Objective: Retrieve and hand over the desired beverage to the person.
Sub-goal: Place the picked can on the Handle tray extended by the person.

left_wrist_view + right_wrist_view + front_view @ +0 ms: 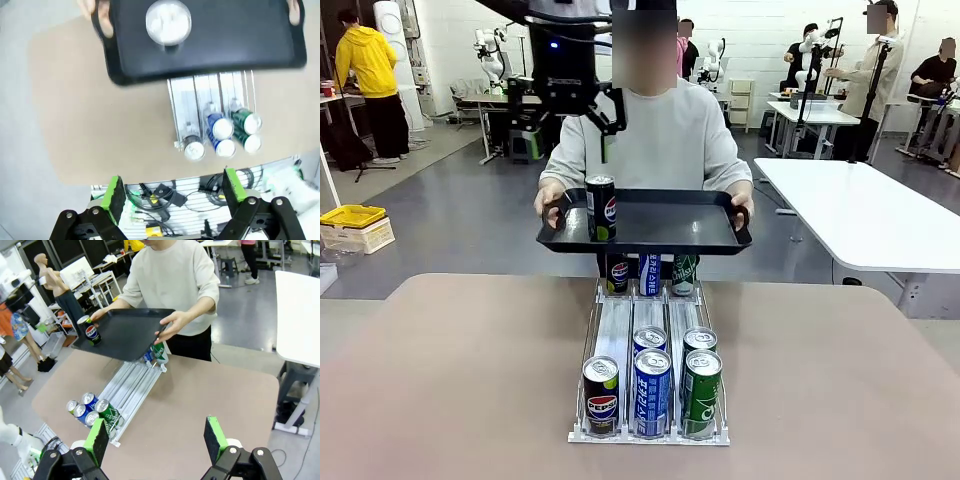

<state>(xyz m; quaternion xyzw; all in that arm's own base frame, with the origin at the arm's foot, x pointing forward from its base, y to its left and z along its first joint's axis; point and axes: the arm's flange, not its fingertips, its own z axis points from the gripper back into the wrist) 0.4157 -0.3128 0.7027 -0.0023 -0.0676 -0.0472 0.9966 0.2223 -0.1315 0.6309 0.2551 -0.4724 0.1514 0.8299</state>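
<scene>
Left end effector (582, 120): black, two fingers with green pads, spread wide, nothing between them. It hangs in the air in front of the person's chest, higher than the tray. In the left wrist view the left end effector (173, 192) looks down on the scene with its fingers clearly apart.

Pepsi can (601, 208): stands upright on the tray, lower than the left end effector and well ahead of it. It is a slim metal cylinder, dark, with the red, white and blue roundel. Its silver lid (168, 24) faces the wrist camera.

Tray (660, 240): black, rectangular, smooth plastic, with a raised rim and cut-out handles. The person (650, 140), in a light grey sweatshirt, holds it level over the far end of the rack, one hand (549, 200) at each handle.

Right end effector (156, 436): fingers spread, empty, held high over the near side of the tabletop, well apart from the tray.

Rack (650, 330): silver, three lanes, lying lengthwise on the tabletop. At the near end stand a second Pepsi can (601, 395), a blue can (652, 392) and a green can (701, 392), with more blue and green cans just behind them. Three further cans show under the tray.

Tabletop (440, 380): matte, brownish beige, rounded corners.
</scene>
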